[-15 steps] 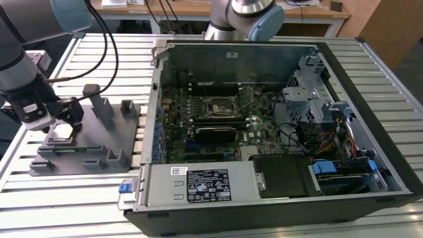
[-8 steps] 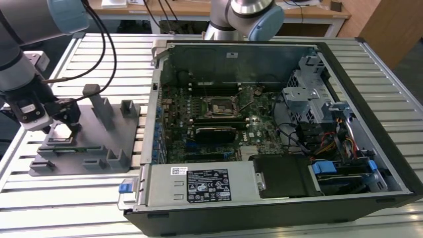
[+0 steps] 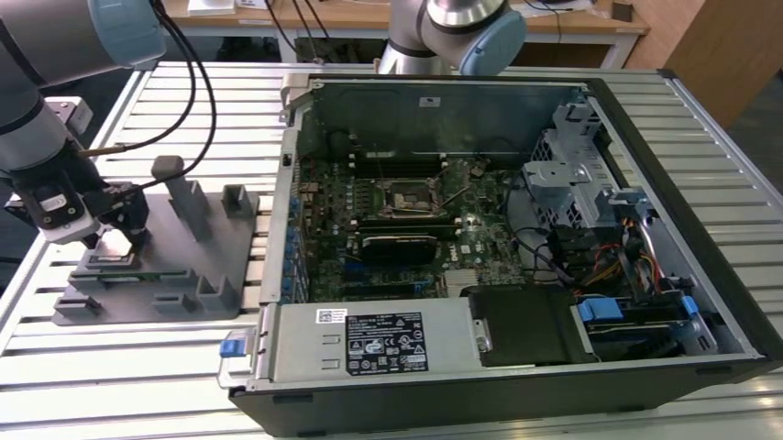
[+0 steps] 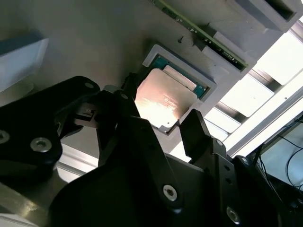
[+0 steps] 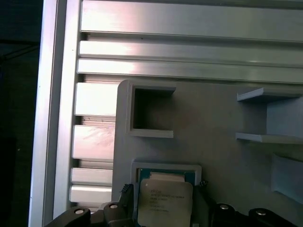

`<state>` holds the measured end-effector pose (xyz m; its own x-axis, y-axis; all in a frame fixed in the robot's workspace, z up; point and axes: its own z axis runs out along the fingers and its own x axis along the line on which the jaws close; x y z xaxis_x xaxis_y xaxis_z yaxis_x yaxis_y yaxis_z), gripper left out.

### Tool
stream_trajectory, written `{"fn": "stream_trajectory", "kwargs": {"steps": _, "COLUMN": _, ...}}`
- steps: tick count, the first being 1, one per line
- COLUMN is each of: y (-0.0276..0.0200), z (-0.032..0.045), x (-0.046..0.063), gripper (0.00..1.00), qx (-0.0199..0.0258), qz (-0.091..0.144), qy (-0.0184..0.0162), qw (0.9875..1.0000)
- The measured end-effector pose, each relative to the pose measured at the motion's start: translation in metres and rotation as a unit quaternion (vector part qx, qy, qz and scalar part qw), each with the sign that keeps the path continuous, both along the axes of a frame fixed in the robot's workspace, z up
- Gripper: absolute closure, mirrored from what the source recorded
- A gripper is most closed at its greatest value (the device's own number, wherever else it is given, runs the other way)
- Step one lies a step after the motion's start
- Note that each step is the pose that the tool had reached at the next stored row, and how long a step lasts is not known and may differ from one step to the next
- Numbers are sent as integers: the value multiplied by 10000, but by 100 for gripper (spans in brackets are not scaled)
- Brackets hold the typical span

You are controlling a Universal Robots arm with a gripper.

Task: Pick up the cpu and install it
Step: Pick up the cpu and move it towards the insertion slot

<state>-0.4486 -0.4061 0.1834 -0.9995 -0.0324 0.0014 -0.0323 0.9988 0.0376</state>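
Gripper [image 4: 160, 109] with jaws spread and nothing grasped, set directly over the cpu [image 4: 163, 97]. The chip is seated flat in a recess of the grey fixture [image 4: 94, 42], between the fingertips. It is judged light, rigid and fragile, and is best held by opposite thin edges.

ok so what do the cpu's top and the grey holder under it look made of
The cpu top looks like bare metal, silver-grey with a soft sheen where light catches it. The grey holder looks like matte plastic, possibly printed: even, dull colour throughout.
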Motion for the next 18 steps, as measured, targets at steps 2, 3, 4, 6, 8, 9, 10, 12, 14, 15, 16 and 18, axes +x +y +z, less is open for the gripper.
{"fn": "stream_trajectory", "kwargs": {"steps": 2, "y": 0, "z": -2, "x": 0, "gripper": 40, "qx": 1, "qz": 0, "qy": -1, "qw": 10000}}
{"fn": "stream_trajectory", "kwargs": {"steps": 3, "y": 0, "z": -3, "x": 1, "gripper": 40, "qx": 2, "qz": 0, "qy": -2, "qw": 10000}}
{"fn": "stream_trajectory", "kwargs": {"steps": 4, "y": 1, "z": -2, "x": 1, "gripper": 40, "qx": 1, "qz": 0, "qy": -3, "qw": 10000}}
{"fn": "stream_trajectory", "kwargs": {"steps": 6, "y": 1, "z": 3, "x": 1, "gripper": 40, "qx": -7, "qz": 0, "qy": -4, "qw": 10000}}
{"fn": "stream_trajectory", "kwargs": {"steps": 8, "y": 1, "z": 7, "x": 1, "gripper": 40, "qx": -21, "qz": -1, "qy": -4, "qw": 10000}}
{"fn": "stream_trajectory", "kwargs": {"steps": 9, "y": 1, "z": 9, "x": 1, "gripper": 40, "qx": -28, "qz": -1, "qy": -4, "qw": 10000}}
{"fn": "stream_trajectory", "kwargs": {"steps": 10, "y": 1, "z": 11, "x": 1, "gripper": 40, "qx": -36, "qz": -1, "qy": -3, "qw": 10000}}
{"fn": "stream_trajectory", "kwargs": {"steps": 12, "y": 1, "z": 11, "x": 1, "gripper": 40, "qx": -54, "qz": -2, "qy": -4, "qw": 10000}}
{"fn": "stream_trajectory", "kwargs": {"steps": 14, "y": 0, "z": 14, "x": 1, "gripper": 40, "qx": -63, "qz": -2, "qy": -2, "qw": 10000}}
{"fn": "stream_trajectory", "kwargs": {"steps": 15, "y": 0, "z": 15, "x": 1, "gripper": 40, "qx": -63, "qz": -3, "qy": -3, "qw": 10000}}
{"fn": "stream_trajectory", "kwargs": {"steps": 16, "y": 1, "z": 18, "x": 1, "gripper": 40, "qx": -64, "qz": -4, "qy": -2, "qw": 10000}}
{"fn": "stream_trajectory", "kwargs": {"steps": 18, "y": 1, "z": 18, "x": 1, "gripper": 40, "qx": -63, "qz": -7, "qy": -3, "qw": 10000}}
